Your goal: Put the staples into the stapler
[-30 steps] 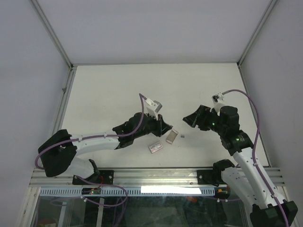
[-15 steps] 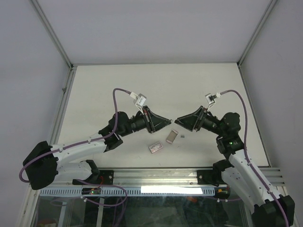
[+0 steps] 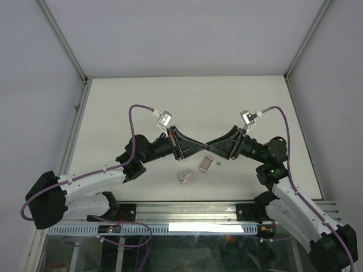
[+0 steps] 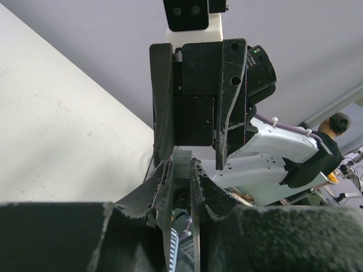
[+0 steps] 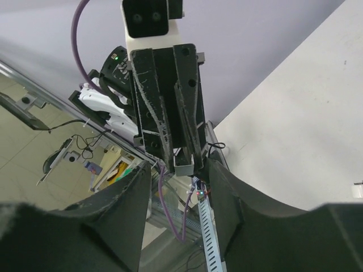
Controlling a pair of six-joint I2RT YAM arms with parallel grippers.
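My left gripper (image 3: 202, 147) is lifted above the table and shut on the staples (image 4: 182, 162), a short ridged grey strip that sticks out past its fingertips. The right wrist view shows the staples (image 5: 185, 168) end-on as a small grey channel. My right gripper (image 3: 209, 145) faces the left one tip to tip. It is open, with one finger on each side of the strip's end and a gap on both sides. The stapler is not in view in any frame.
Below the meeting grippers, a grey-brown sleeve (image 3: 206, 163) and a tiny grey piece (image 3: 219, 164) lie on the table. A flat red-and-white box (image 3: 186, 177) is nearer the front edge. A metal rail (image 3: 187, 211) runs along that edge.
The left gripper has lifted from beside the sleeve and swung up. The right gripper has turned toward it. Their tips now meet in the air, and the right jaws have narrowed.
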